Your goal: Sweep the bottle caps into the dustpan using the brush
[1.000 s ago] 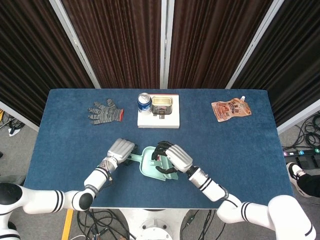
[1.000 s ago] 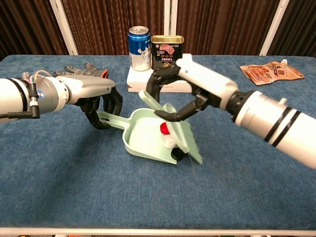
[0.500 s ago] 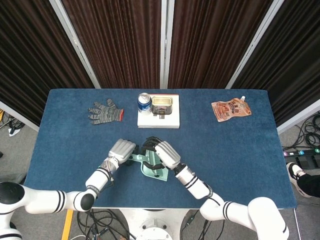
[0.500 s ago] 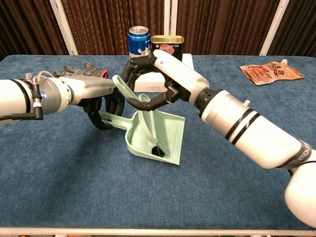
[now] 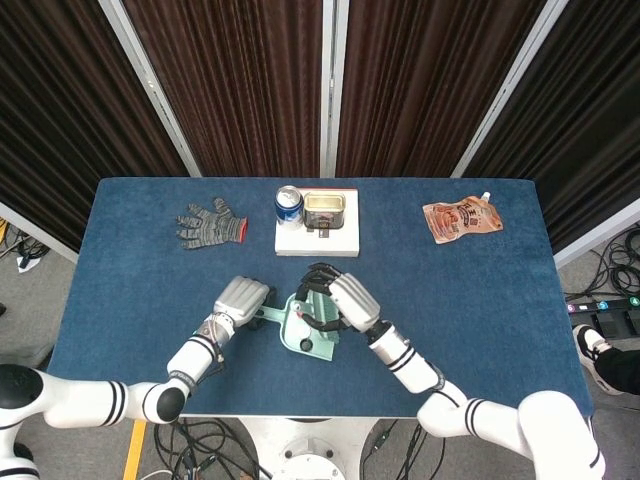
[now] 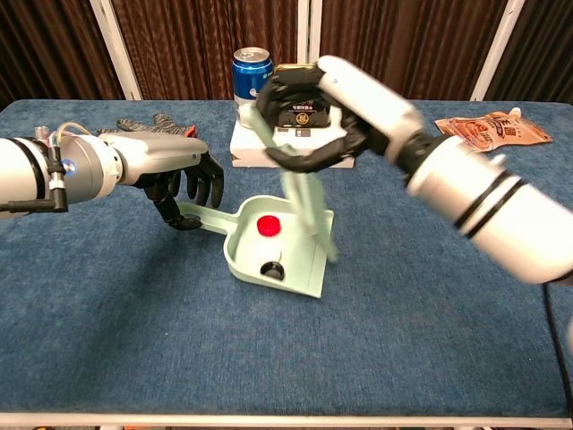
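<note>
A mint-green dustpan [image 6: 300,260] lies near the table's front, with a red bottle cap [image 6: 266,226] and a white cap [image 6: 269,267] inside it. My left hand [image 6: 179,188] grips the pan's handle [image 6: 204,218] at the left. My right hand [image 6: 313,112] holds the green brush [image 6: 303,193] above the pan's right side. The brush is blurred, and its bristles [image 6: 320,235] hang over the pan's open mouth. From the head view, the left hand [image 5: 243,298] and right hand [image 5: 342,302] flank the dustpan [image 5: 300,338].
At the back stands a white box [image 6: 243,148] carrying a blue drink can [image 6: 252,85] and a meat tin [image 5: 323,210]. A grey glove [image 5: 208,225] lies at the back left. A brown pouch [image 5: 461,218] lies at the back right.
My right hand has lifted the brush up and to the right, out of the pan. The caps now show inside the pan. My left hand still holds the handle.
</note>
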Controlling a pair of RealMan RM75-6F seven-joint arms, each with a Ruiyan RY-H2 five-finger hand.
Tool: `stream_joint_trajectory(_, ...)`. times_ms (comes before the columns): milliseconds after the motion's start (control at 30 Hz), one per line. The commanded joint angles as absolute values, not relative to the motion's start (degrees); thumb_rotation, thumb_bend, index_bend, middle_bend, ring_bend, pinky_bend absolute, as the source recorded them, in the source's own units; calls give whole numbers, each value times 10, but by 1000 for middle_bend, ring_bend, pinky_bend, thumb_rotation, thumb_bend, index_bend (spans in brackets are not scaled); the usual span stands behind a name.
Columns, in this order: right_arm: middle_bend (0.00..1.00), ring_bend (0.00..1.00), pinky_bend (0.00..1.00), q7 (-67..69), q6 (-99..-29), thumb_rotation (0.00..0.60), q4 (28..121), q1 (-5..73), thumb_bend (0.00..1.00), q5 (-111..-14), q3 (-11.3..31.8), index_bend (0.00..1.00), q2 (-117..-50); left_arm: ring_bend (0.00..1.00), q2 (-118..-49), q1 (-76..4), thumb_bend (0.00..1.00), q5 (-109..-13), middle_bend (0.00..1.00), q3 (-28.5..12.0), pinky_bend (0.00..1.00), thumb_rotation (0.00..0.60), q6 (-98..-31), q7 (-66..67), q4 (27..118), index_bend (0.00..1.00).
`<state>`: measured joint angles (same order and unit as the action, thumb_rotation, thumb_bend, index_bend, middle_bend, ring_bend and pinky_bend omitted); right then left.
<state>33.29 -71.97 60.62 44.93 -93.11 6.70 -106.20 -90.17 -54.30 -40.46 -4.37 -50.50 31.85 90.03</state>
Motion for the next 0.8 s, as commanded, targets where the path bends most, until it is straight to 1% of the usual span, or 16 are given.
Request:
stream_joint_trajectory(33,631,282,174,287,-713,600,664,426,628,-932,47,662,-975,360,-899,-540,311,-412,420,-42,401,600,-510,317,904,322)
stream_joint_trajectory(167,631,279,174,232,-679,600,701,418,628,-931,23,666,-902,332,-893,-534,311,-426,382,-40,400,600,-524,314,909,265)
stream_joint_trajectory(300,631,279,173,186,-629,600,732,419,628,-927,-1,666,-844,318,-872,-515,310,-458,376,-40,395,600,-568,310,931,251)
stream_joint_trajectory(400,631,279,172,147,-583,600,740,427,628,-919,-13,666,-822,291,-851,-492,306,-488,367,-38,377,600,-610,301,944,251)
stream_joint_trajectory(467,623,274,167,122,-563,600,742,430,627,-913,-16,658,-821,275,-839,-476,298,-508,358,-35,359,600,-635,291,947,251)
stream_joint_trajectory(533,597,250,151,89,-540,600,741,433,613,-905,-19,615,-823,269,-824,-456,291,-529,352,-29,348,600,-655,274,949,251)
stream_joint_trajectory(600,554,213,131,51,-518,600,740,434,573,-891,-21,551,-828,268,-807,-435,288,-544,350,-24,344,600,-670,254,953,251)
stream_joint_trajectory(667,494,169,115,23,-504,600,739,432,487,-878,-20,463,-835,268,-792,-418,284,-556,350,-21,342,600,-684,239,958,251)
stream_joint_trajectory(700,474,157,113,11,-498,600,739,430,455,-867,-18,435,-839,268,-782,-407,282,-564,350,-20,341,600,-694,230,961,250)
stream_joint_trajectory(767,395,113,108,-1,-491,600,742,426,361,-851,-15,339,-844,261,-764,-395,271,-569,350,-22,332,600,-699,212,963,251)
stream_joint_trajectory(800,369,97,106,-9,-488,600,745,422,333,-841,-13,306,-845,253,-755,-383,265,-575,349,-19,326,600,-703,200,965,250)
